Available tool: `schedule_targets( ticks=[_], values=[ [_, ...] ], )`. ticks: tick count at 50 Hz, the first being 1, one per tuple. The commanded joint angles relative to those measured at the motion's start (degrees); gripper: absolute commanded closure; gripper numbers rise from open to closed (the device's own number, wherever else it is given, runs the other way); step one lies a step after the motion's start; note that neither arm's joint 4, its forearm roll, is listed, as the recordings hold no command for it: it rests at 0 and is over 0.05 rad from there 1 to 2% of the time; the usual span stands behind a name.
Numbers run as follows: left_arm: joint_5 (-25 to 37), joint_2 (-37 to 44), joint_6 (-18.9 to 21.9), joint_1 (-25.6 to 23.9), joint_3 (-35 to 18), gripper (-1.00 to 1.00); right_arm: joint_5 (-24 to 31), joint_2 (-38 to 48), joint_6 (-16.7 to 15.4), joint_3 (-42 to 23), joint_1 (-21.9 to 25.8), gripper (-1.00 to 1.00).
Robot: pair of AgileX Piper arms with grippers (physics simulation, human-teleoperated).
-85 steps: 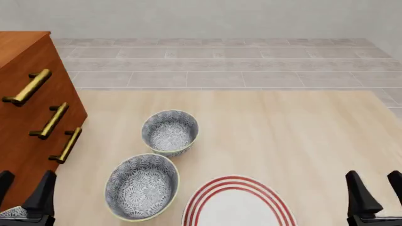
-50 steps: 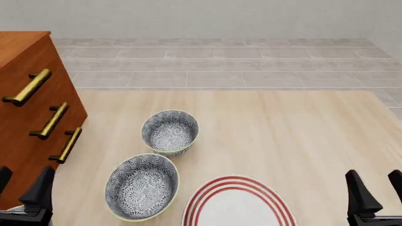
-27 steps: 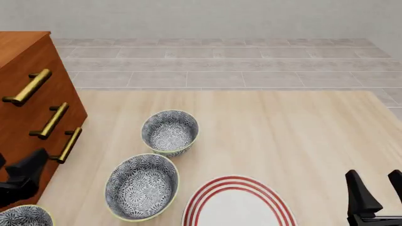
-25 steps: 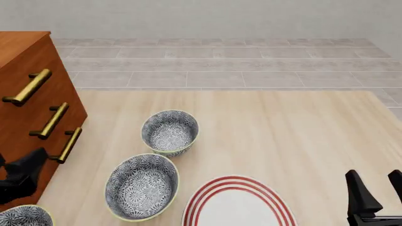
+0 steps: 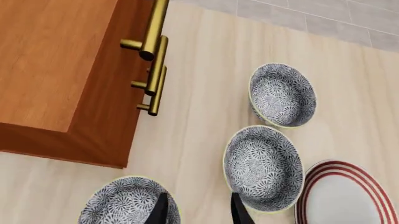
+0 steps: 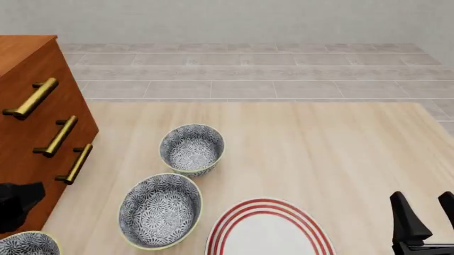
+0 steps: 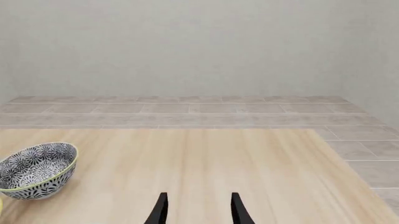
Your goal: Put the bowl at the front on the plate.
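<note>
Front patterned ceramic bowl (image 6: 25,245) at 7 o'clock by the wooden dresser (image 6: 28,133); red-ringed plate (image 6: 269,229) at 6. Left tool (image 5: 196,209) and right tool (image 7: 196,209) both parted, empty; bare table (image 6: 319,154) rightward.

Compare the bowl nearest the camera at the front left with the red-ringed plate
The bowl is deep and covered in dark floral pattern; the plate is flat, white, with red rings. The plate is wider. The bowl sits beside the dresser, the plate further right. Both are round and rest on the table.

Both arms end in matte black parts: the right tool (image 6: 424,223) shows two tapered, pointed fingers; the left tool (image 6: 18,204) looks blocky and angular
</note>
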Motion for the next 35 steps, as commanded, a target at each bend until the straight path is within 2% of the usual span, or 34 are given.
schedule_targets(
  ticks=[1, 11, 20, 25, 27, 32, 35],
  values=[
    [6.0, 0.9, 0.5, 1.9, -0.7, -1.00, 0.0, -0.2, 0.0, 0.1, 0.0, -1.00],
    [5.0, 2.5, -0.3, 3.4, -0.1, -1.00, 0.0, -0.2, 0.0, 0.1, 0.0, -1.00],
    [3.8, 3.0, -1.9, 3.1, 2.8, -1.00, 0.0, -0.2, 0.0, 0.1, 0.0, -1.00],
    [3.7, 2.0, -5.0, 1.7, 6.4, -1.00, 0.0, -0.2, 0.0, 0.1, 0.0, -1.00],
    [3.3, 1.9, -4.2, 2.2, 7.0, -1.00, 0.0, -0.2, 0.0, 0.1, 0.0, -1.00],
    [3.1, 1.7, -6.4, 1.6, 8.5, -1.00, 0.0, -0.2, 0.0, 0.1, 0.0, -1.00],
    [2.7, 1.5, -5.8, 2.0, 9.3, -1.00, 0.0, -0.2, 0.0, 0.1, 0.0, -1.00]
  ],
)
